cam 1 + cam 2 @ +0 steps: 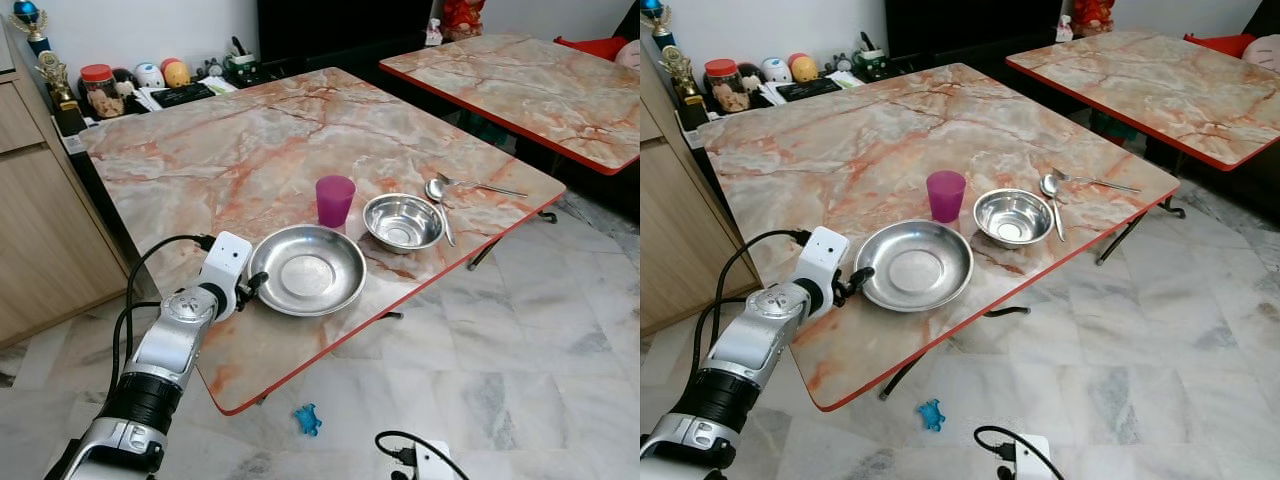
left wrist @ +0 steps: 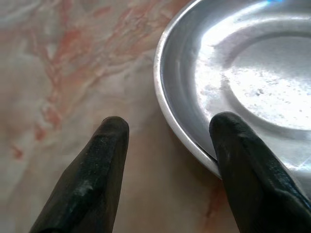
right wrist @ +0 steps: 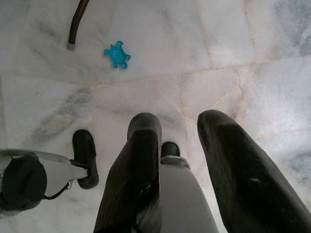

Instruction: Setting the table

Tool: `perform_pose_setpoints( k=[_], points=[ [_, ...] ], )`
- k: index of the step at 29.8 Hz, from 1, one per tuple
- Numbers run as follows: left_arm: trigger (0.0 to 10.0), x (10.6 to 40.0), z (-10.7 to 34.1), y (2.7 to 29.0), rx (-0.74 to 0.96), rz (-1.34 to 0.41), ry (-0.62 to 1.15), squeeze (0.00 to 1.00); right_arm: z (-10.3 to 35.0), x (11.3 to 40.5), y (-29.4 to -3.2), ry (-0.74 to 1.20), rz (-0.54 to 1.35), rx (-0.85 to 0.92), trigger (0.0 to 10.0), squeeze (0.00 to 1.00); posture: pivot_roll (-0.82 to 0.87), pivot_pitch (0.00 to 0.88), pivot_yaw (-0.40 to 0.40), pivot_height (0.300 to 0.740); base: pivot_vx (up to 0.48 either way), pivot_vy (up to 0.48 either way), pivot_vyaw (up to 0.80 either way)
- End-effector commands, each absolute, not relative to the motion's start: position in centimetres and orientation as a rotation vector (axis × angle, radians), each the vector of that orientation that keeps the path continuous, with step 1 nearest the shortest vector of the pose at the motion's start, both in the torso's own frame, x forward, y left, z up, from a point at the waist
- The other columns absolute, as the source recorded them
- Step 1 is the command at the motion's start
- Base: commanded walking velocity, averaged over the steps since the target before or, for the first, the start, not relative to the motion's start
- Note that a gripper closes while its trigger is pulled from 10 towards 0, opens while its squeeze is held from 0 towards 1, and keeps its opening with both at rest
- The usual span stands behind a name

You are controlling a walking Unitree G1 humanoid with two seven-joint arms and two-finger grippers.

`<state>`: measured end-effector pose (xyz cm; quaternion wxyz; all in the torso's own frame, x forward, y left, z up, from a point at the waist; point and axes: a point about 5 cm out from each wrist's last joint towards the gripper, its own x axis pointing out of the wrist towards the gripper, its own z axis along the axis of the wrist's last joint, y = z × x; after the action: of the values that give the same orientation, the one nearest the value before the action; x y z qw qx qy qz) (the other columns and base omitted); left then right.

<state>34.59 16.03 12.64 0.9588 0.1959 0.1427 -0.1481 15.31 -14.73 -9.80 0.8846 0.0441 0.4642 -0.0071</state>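
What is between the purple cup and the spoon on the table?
A small steel bowl sits between the purple cup and the spoon, seen in both eye views.

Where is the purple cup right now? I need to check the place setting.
In the left eye view the purple cup stands upright on the marble table, just behind the gap between the steel plate and the steel bowl.
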Motion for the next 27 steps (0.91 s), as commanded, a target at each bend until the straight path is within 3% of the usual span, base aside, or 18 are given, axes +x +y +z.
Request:
perform_pose_setpoints(
  k=[1,22,25,27],
  points=[
    [10.0,34.6,12.9,16.1,0.454,-0.294,0.273,0.0,-9.9,15.0,-15.0,0.981,-0.016,0.093,10.0,0.0,0.13,0.009,-0.05,0.74,0.0,0.0,0.0],
    [10.0,35.1,13.8,16.6,0.579,-0.259,0.205,0.0,-9.3,16.6,-12.6,0.952,0.016,0.085,10.0,0.0,0.13,0.009,-0.05,0.74,0.0,0.0,0.0],
    [10.0,35.1,13.9,16.3,0.46,-0.259,0.209,0.0,-9.2,16.9,-12.9,0.948,0.013,0.084,10.0,0.0,0.13,0.009,-0.05,0.74,0.0,0.0,0.0],
    [10.0,35.0,14.0,15.7,0.219,-0.261,0.226,0.0,-9.2,17.0,-13.8,0.938,0.006,0.079,10.0,0.0,0.13,0.008,-0.05,0.74,0.0,0.0,0.0]
  ],
)
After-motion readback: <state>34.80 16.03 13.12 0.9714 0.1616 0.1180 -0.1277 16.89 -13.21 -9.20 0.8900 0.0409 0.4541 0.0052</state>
